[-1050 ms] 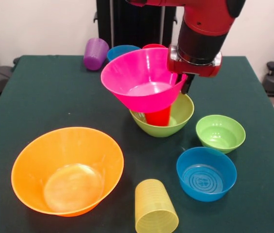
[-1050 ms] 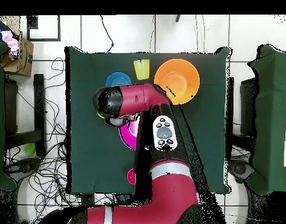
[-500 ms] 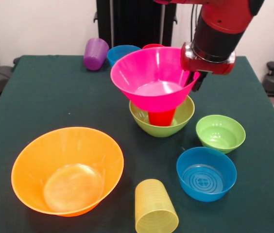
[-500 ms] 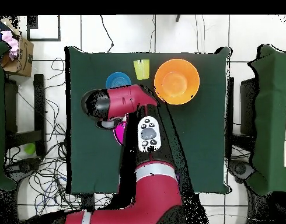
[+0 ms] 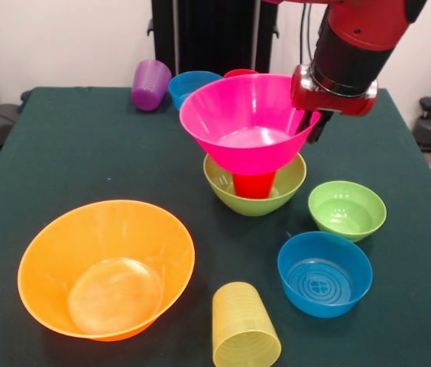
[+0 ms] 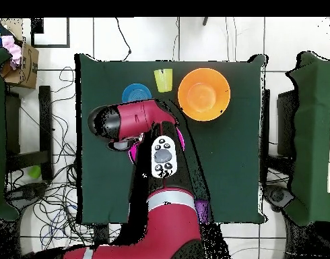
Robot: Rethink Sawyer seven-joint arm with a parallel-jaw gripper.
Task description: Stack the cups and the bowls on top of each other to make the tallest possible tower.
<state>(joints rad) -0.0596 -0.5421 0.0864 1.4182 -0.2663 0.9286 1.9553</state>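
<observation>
The tower stands mid-table in the front view: a medium lime green bowl (image 5: 257, 193) holds a bright red cup (image 5: 252, 184), and a hot pink bowl (image 5: 247, 122) sits nearly level on top. My gripper (image 5: 309, 125) is at the pink bowl's right rim, shut on it, with one dark finger (image 5: 317, 128) showing outside the rim. Loose around it are a large orange bowl (image 5: 107, 267), a ribbed yellow cup (image 5: 244, 327) on its side, a blue bowl (image 5: 325, 273) and a small green bowl (image 5: 347, 209). In the overhead view the arm hides the gripper and most of the tower.
At the table's far edge are a purple cup (image 5: 150, 84) on its side, a second blue bowl (image 5: 192, 82) and a pinkish-red cup (image 5: 240, 73) behind the pink bowl. The overhead view shows the orange bowl (image 6: 203, 94), yellow cup (image 6: 163, 79) and blue bowl (image 6: 136, 93).
My gripper has moved to the right in the front view with the hot pink bowl, which went from tilted to nearly level over the red cup.
</observation>
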